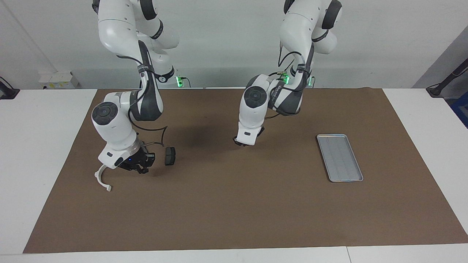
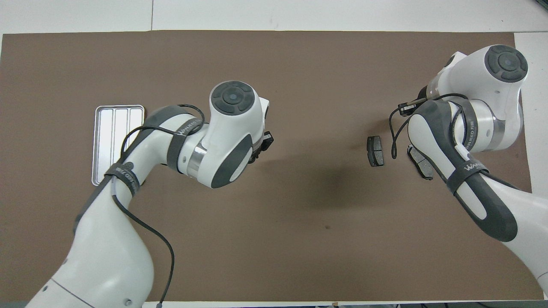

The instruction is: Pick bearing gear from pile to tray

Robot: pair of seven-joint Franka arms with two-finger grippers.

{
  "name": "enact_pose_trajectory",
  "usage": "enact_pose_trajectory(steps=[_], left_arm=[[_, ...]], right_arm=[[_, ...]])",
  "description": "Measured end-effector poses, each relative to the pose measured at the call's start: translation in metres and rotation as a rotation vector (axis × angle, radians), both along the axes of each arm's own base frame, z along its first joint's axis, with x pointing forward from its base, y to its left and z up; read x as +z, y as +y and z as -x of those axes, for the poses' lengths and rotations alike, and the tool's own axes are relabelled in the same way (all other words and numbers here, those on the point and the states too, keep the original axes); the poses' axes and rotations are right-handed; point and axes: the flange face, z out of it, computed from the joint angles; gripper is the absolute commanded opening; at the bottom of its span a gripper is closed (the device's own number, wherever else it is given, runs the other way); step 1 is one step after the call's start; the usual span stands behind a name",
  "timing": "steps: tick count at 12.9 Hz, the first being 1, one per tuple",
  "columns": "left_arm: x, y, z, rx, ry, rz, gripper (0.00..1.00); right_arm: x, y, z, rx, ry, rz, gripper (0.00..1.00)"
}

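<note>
The pile lies toward the right arm's end of the table. It shows a white curved arc (image 1: pixel 102 179), a dark grey brake-pad piece (image 1: pixel 169 156) (image 2: pixel 375 150) and a second pad (image 2: pixel 421 161) partly under the right arm. No tiny black round pieces show. My right gripper (image 1: pixel 140 166) hangs low over the mat between the arc and the first pad. In the overhead view its own arm hides it. My left gripper (image 1: pixel 244 142) (image 2: pixel 262 147) is raised over the mat's middle. The silver tray (image 1: pixel 340 157) (image 2: pixel 112 128) lies toward the left arm's end, with nothing in it where it shows.
The brown mat (image 1: pixel 234 204) covers most of the white table. In the overhead view the left arm's forearm (image 2: pixel 141 141) crosses over one edge of the tray.
</note>
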Motion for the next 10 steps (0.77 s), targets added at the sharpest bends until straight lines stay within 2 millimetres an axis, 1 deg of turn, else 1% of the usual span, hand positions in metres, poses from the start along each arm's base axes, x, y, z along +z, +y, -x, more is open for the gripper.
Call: enact_pose_trajectory(steps=[1, 2, 3, 4, 5, 7, 8, 9, 10], left_arm=[[0.014, 0.037, -0.009, -0.029, 0.01, 0.007, 0.08], [0.026, 0.079, -0.014, -0.063, 0.016, 0.02, 0.08], [0.034, 0.122, -0.017, -0.101, 0.019, 0.035, 0.08], [0.04, 0.161, -0.018, -0.139, 0.02, 0.052, 0.08], [0.043, 0.193, -0.02, -0.178, 0.017, 0.068, 0.08], [0.04, 0.257, -0.033, -0.265, -0.025, 0.103, 0.08], [0.034, 0.288, -0.039, -0.298, -0.055, 0.113, 0.08], [0.025, 0.311, -0.041, -0.317, -0.078, 0.117, 0.08], [0.016, 0.323, -0.04, -0.329, -0.092, 0.115, 0.08]], right_arm=[[0.014, 0.007, -0.001, -0.018, -0.002, -0.004, 0.0], [0.031, 0.023, -0.001, -0.049, 0.008, -0.009, 0.0], [0.048, 0.05, 0.0, -0.09, 0.017, -0.013, 0.0], [0.062, 0.085, 0.005, -0.137, 0.021, -0.015, 0.0], [0.069, 0.123, 0.014, -0.185, 0.025, -0.016, 0.0], [0.076, 0.207, 0.041, -0.283, 0.031, -0.017, 0.0], [0.078, 0.241, 0.057, -0.323, 0.035, -0.016, 0.0], [0.078, 0.268, 0.073, -0.357, 0.039, -0.015, 0.0], [0.076, 0.291, 0.089, -0.385, 0.043, -0.012, 0.0]])
